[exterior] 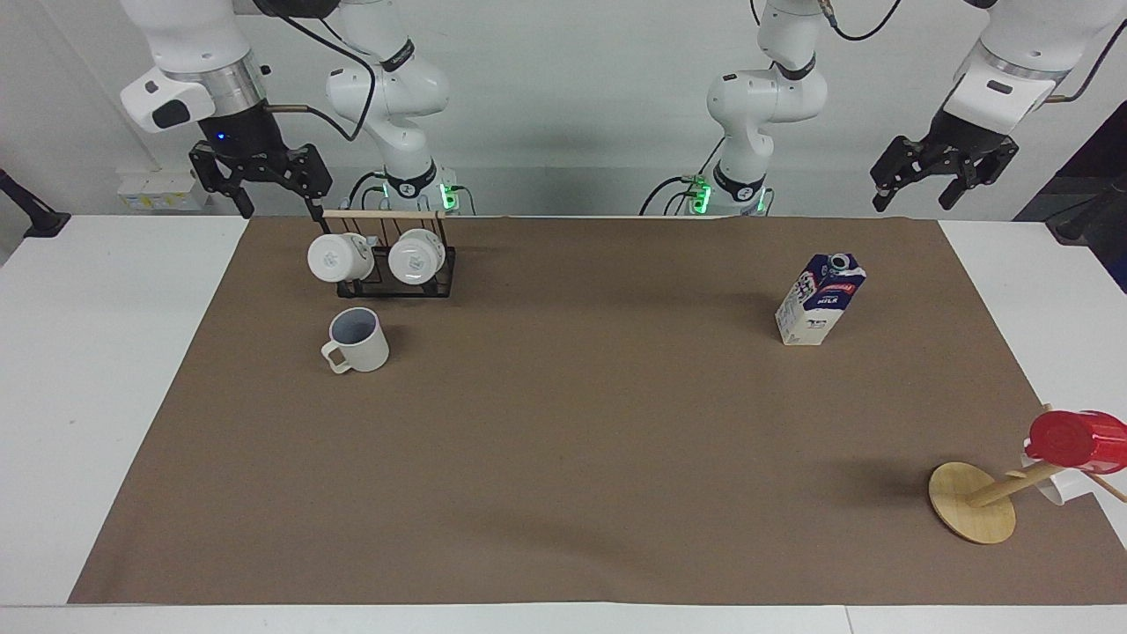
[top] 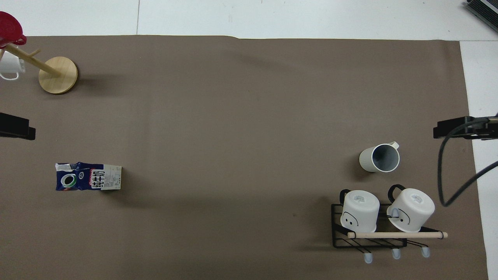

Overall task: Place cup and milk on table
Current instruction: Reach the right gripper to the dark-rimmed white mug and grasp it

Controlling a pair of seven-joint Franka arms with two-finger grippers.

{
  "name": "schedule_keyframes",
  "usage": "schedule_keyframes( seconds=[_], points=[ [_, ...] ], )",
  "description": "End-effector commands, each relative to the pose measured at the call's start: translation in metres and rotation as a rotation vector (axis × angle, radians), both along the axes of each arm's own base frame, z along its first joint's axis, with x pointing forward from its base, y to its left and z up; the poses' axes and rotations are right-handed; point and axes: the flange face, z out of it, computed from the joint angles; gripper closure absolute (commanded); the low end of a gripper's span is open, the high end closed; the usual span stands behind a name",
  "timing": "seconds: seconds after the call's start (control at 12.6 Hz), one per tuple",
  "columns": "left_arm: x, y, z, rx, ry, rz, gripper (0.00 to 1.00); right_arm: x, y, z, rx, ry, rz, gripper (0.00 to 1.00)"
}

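My right fingers [exterior: 261, 187] hang spread and empty high up and to one side of the black wire mug rack [exterior: 396, 269], whose landmark I use: the cream-white squarish-handled cup [exterior: 357, 340] stands upright just beside it, farther from me, probably my pickup. The blue-and-white gable-top milk carton [exterior: 821, 299] stands well apart on the brown-papered counter [exterior: 572, 440], far below and to one side of my waiting left fingers [exterior: 942, 176], also spread.

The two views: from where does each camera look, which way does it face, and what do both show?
Facing view: high across the table, facing the robots; both arms show in part, open right gripper raised by the rack, open left gripper raised at the left arm's end.
Overhead view: above the robots' end, looking steeply down; only dark gripper parts and a cable show at its side edges.
Shared: cup, milk, rack, half a turn apart.
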Motion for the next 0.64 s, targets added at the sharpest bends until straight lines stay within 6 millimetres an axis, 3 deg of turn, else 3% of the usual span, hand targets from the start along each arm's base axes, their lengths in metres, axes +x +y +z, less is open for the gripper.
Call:
schedule_keyframes(
  seconds=[0.0,0.24,0.56],
  points=[
    [-0.008,0.002,0.001,-0.012,0.009,0.01,0.0,0.001,0.009,-0.025,0.011,0.005,-0.023,0.0],
    [-0.008,0.003,0.001,-0.012,0.007,0.011,0.0,0.002,0.012,-0.066,0.01,0.031,-0.016,0.0],
    [-0.01,0.005,0.0,-0.01,0.023,0.013,0.0,0.007,0.035,-0.122,0.009,0.033,0.022,0.0]
  ],
)
